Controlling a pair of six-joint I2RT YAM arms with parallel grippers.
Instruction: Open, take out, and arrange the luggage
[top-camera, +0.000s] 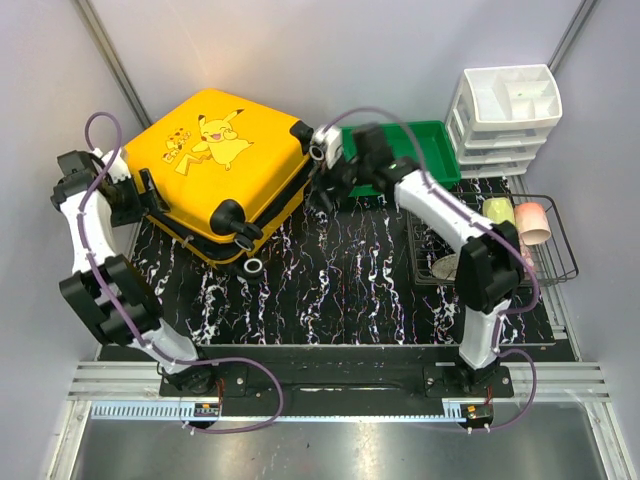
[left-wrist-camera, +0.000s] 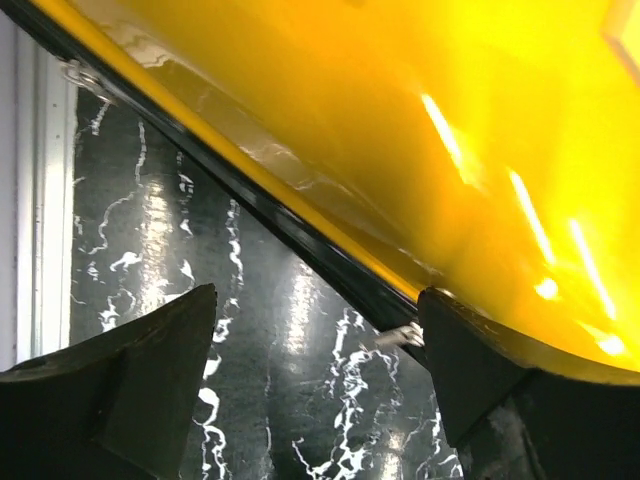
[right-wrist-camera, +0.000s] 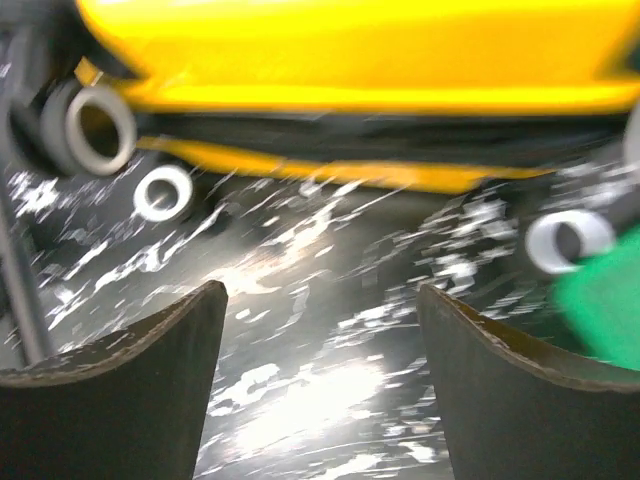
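The yellow luggage (top-camera: 222, 160) with the Pikachu print lies closed and flat at the back left of the black marbled mat, its wheels toward the front right. My left gripper (top-camera: 135, 205) is open at its left edge; in the left wrist view (left-wrist-camera: 315, 330) the right finger (left-wrist-camera: 470, 365) touches the black zipper seam of the luggage (left-wrist-camera: 400, 120), beside a small metal zipper pull (left-wrist-camera: 402, 335). My right gripper (top-camera: 322, 190) is open and empty at the luggage's wheel end; its view (right-wrist-camera: 320, 320) shows the luggage's yellow shell (right-wrist-camera: 350, 50) and white-rimmed wheels (right-wrist-camera: 163, 192) ahead, blurred.
A green plastic tray (top-camera: 425, 150) sits behind the right arm. A white drawer unit (top-camera: 505, 118) stands at the back right. A black wire basket (top-camera: 555, 245) on the right holds a yellow-green cup, a pink cup and a grey dish.
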